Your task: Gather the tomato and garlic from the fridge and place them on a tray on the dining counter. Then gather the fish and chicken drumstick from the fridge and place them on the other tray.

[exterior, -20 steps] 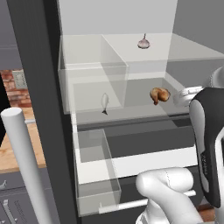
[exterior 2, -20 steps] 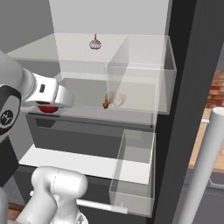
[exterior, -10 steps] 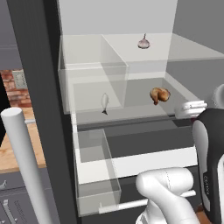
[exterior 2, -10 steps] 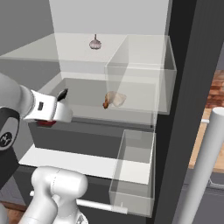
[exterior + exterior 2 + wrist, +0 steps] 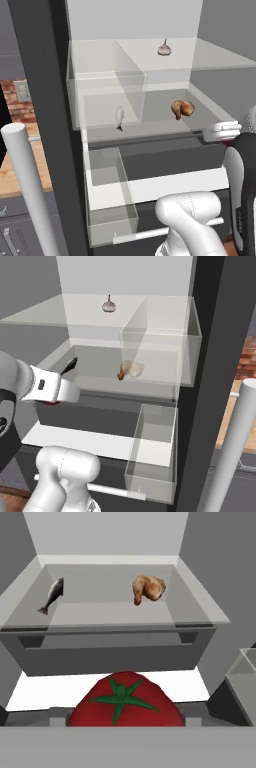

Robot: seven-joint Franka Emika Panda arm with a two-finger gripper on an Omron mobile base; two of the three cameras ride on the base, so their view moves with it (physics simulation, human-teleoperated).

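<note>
One red tomato (image 5: 125,704) sits in the claw (image 5: 54,399), which is closed on it. In the hand view the tomato lies right at the bottom, green stem star facing the camera, so close that it hides the finger tips. From the right base view a sliver of red shows under the white hand, and the left base view shows the same red just below the hand. The claw hangs in front of the open fridge (image 5: 45,75), at about the height of the middle shelf's front edge and clear of it.

Beyond the tomato, a grey drawer (image 5: 110,654) runs across the fridge below the middle glass shelf (image 5: 120,617). On that shelf lie two of the task's things, well apart. The fish (image 5: 51,593) is toward the left, small and grey with its tail pointing toward the front. The chicken drumstick (image 5: 148,588) is toward the right, golden brown. Both rest around the middle of the shelf's depth.

One shelf up, the garlic (image 5: 164,48) stands alone, stalk upward, near the back wall. A clear door bin hangs in front of that upper shelf, to the left of the garlic.

Lower down, a clear bin (image 5: 107,200) stands at the left side of the fridge. A thick white bar handle (image 5: 30,190) rises at the far left, with a brick wall (image 5: 20,100) and a wooden table (image 5: 15,175) behind it.
</note>
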